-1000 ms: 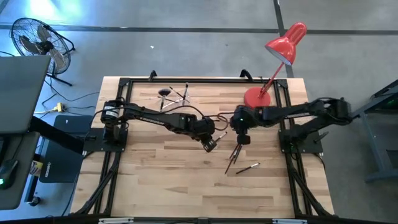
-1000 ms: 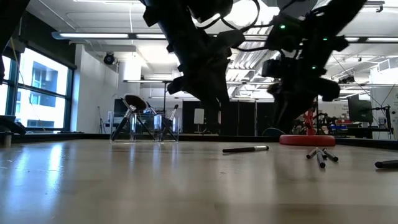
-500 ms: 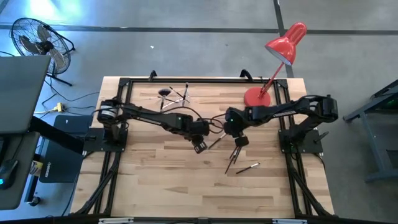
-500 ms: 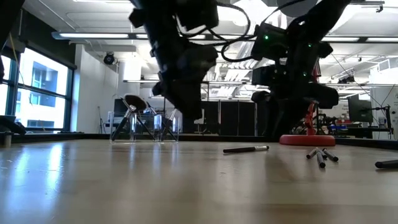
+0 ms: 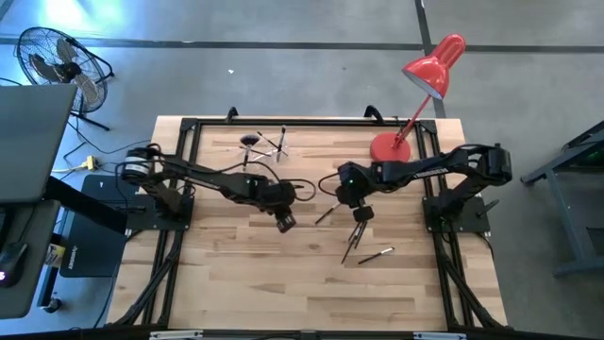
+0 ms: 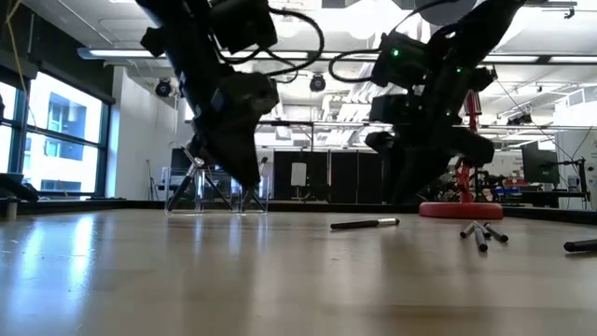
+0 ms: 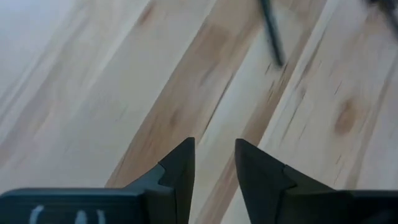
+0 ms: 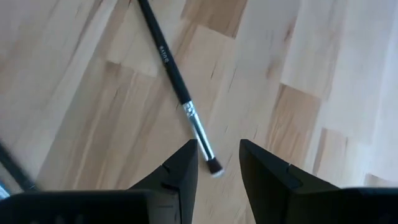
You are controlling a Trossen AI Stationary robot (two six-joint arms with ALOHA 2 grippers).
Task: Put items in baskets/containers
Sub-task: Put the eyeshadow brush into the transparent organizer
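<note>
My left gripper (image 5: 283, 222) (image 7: 214, 149) stands open over bare wood left of the table's middle, with nothing between its fingers. My right gripper (image 5: 359, 213) (image 8: 217, 152) is open just right of the middle. It hovers over one dark-handled makeup brush (image 8: 177, 81) that lies flat, its small tip (image 8: 214, 167) between the fingertips. That brush (image 5: 326, 214) lies between the two grippers. More brushes (image 5: 354, 242) (image 6: 480, 233) lie nearer the front, and one (image 5: 376, 254) lies apart. The clear holder (image 5: 250, 142) (image 6: 201, 191) stands at the far left with brushes in it.
The red desk lamp stands on its round base (image 5: 390, 146) (image 6: 457, 210) at the far right. Black frame rails (image 5: 179, 161) run along the table's sides and far edge. Bare wood (image 5: 283, 283) fills the near third of the table.
My left gripper has gone toward the table's left edge and a little down, away from the brush in the middle, with its fingers still apart. My right gripper has shifted slightly toward the left and rolled about its own axis.
</note>
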